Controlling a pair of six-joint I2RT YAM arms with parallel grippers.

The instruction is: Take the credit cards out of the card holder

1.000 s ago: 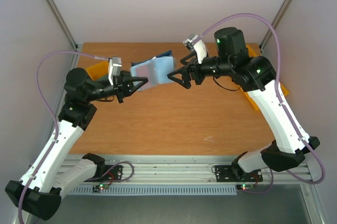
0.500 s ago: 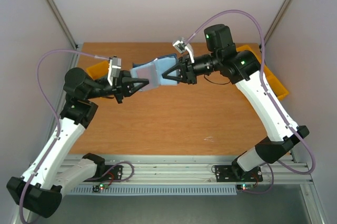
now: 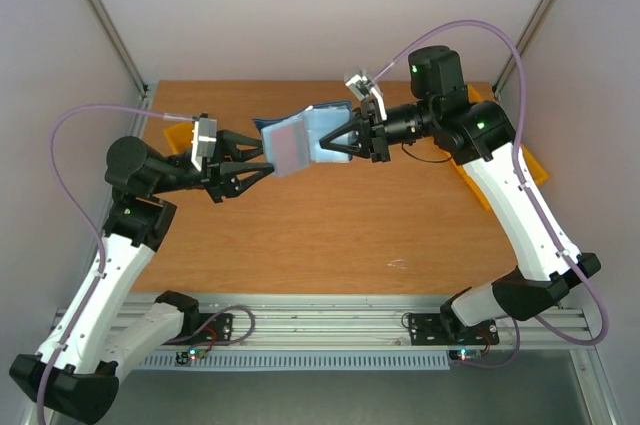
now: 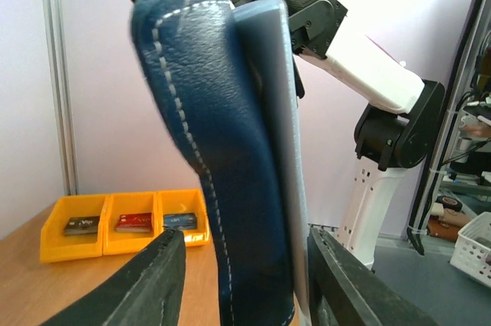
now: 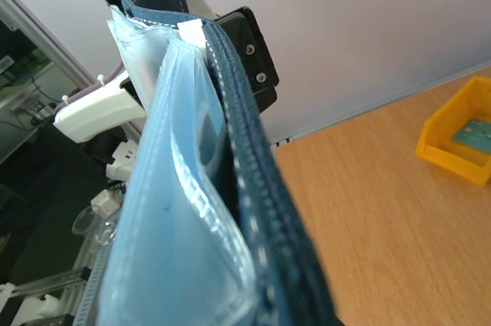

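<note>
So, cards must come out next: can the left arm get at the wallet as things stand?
Probably yes. The right pincer holds the wallet up in the air, and the left pincer stands open with the wallet's edge between its fingers, nothing blocking it.

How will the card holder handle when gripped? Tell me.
Probably floppy: the card holder bends along its stitched cover. Its glossy sleeves look slippery. Likely light: the right gripper holds it aloft.

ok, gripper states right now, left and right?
Left gripper: open, jaws either side of the holder.
Right gripper: shut on the holder.
</note>
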